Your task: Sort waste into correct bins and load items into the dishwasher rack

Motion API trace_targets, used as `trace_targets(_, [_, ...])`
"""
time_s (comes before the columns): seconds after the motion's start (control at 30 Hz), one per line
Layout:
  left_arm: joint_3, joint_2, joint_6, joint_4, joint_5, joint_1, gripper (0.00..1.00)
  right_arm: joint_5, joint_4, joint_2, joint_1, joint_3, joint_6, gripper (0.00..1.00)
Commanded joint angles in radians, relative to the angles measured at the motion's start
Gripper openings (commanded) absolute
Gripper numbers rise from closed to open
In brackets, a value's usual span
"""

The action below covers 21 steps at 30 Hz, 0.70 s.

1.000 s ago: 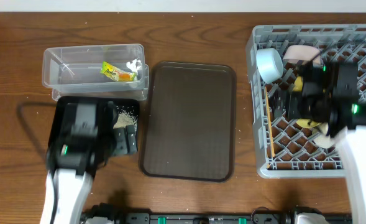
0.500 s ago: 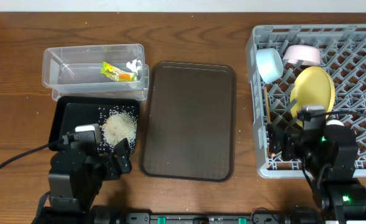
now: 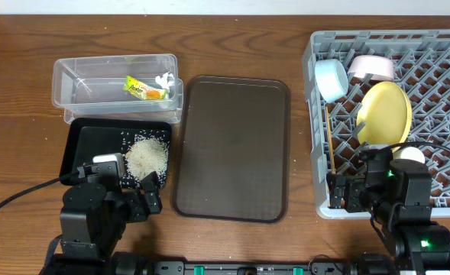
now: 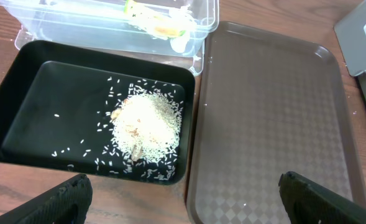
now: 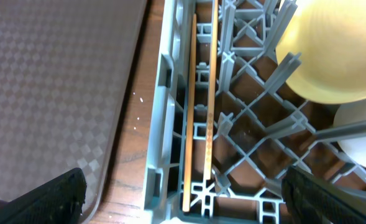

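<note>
Both the left fingers (image 4: 64, 198) and the right fingers (image 5: 52, 193) stand wide and empty — the left above the black tray (image 4: 21, 93) holding the rice (image 4: 146, 121), the right over the rack's (image 5: 158, 124) near-left corner. A careless sweep there could jolt the chopsticks (image 5: 204, 112) or tip the propped yellow plate (image 5: 338, 56).

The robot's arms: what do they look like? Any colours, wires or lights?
Both arms are chunky black boxes. The left arm carries a pale grey block on top and trails a black cable off to the side. The right arm shows small green lights. The left hand and right hand each end in two blunt, matte black fingers.
</note>
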Motion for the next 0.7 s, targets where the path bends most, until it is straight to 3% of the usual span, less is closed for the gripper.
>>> trace_targets(0.0, [-0.010,-0.003,0.007,0.000,-0.004,-0.002,0.99,0.009,-0.018,0.000,0.010,-0.008,0.012,0.99])
trace_targets(0.17, [-0.010,-0.003,0.007,0.000,-0.005,-0.002,0.99,0.050,0.002,0.000,0.010,-0.008,0.004,0.99])
trace_targets(0.37, [-0.010,-0.003,0.007,0.000,-0.005,-0.002,0.98,0.050,0.103,-0.047,0.010,-0.018,-0.107,0.99])
trace_targets(0.67, [-0.010,-0.003,0.007,0.000,-0.005,-0.002,0.98,0.050,0.317,-0.341,0.010,-0.195,-0.199,0.99])
